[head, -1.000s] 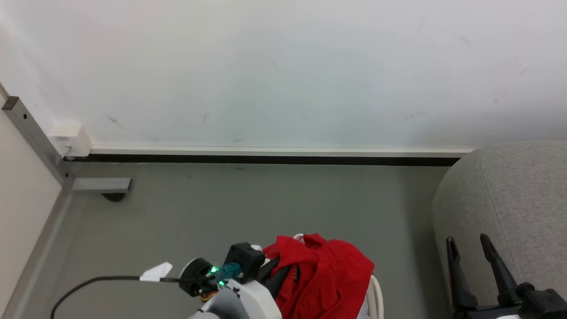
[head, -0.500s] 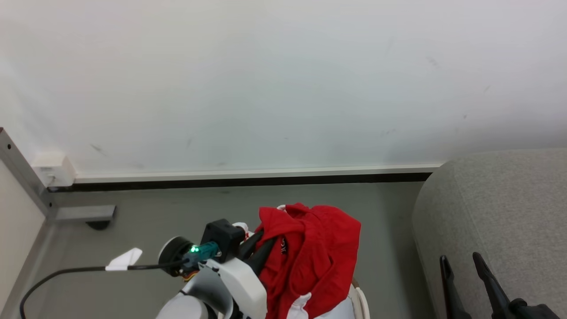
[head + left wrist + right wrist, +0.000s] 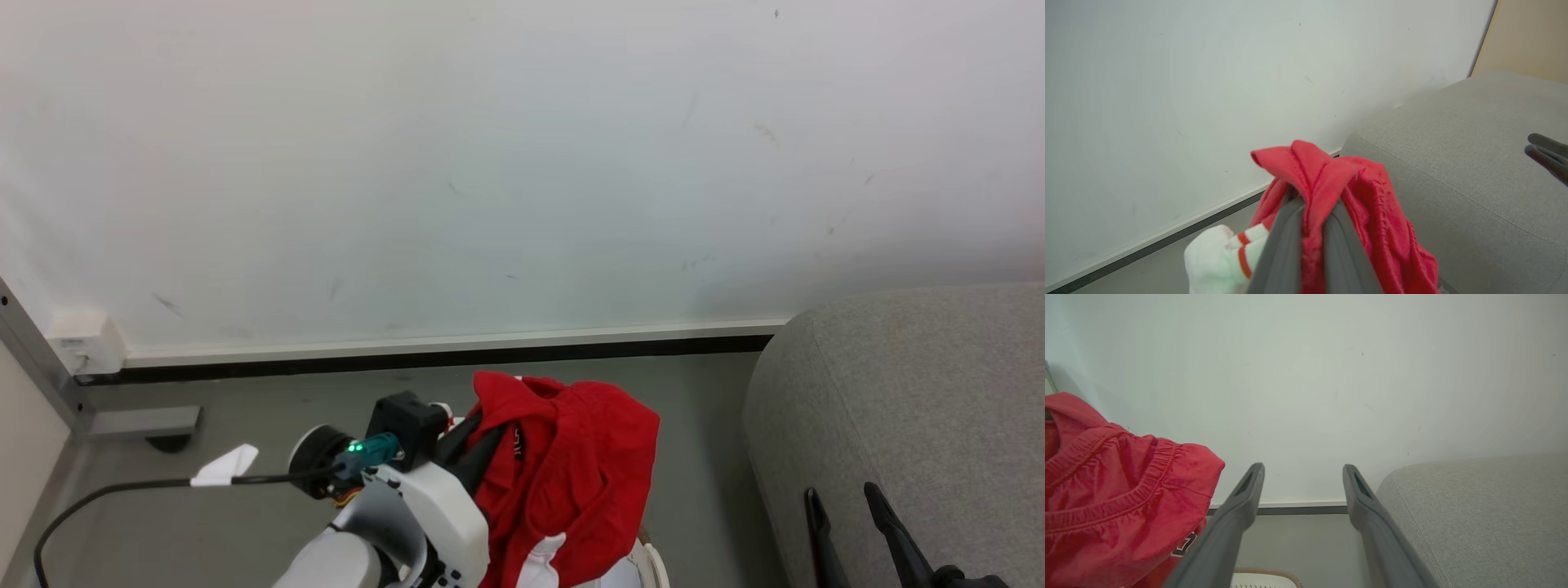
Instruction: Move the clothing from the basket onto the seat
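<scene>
The left end effector (image 3: 1314, 204), clamped on the red clothing (image 3: 1380, 228), has raised it higher above the basket (image 3: 1265, 575), whose contents are hidden. The right end effector (image 3: 1302, 473) stands wide open, empty, beside the seat (image 3: 1474, 514).

A scuffed white wall (image 3: 490, 163) meets the grey floor (image 3: 245, 384) along a pale skirting board (image 3: 449, 341); at the floor's far left corner, a white box (image 3: 82, 347) sits beside a metal post (image 3: 33, 359).

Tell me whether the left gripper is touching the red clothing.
Touching. The left wrist view shows the left gripper shut on the clothing, red fabric pinched between its fingers.
</scene>
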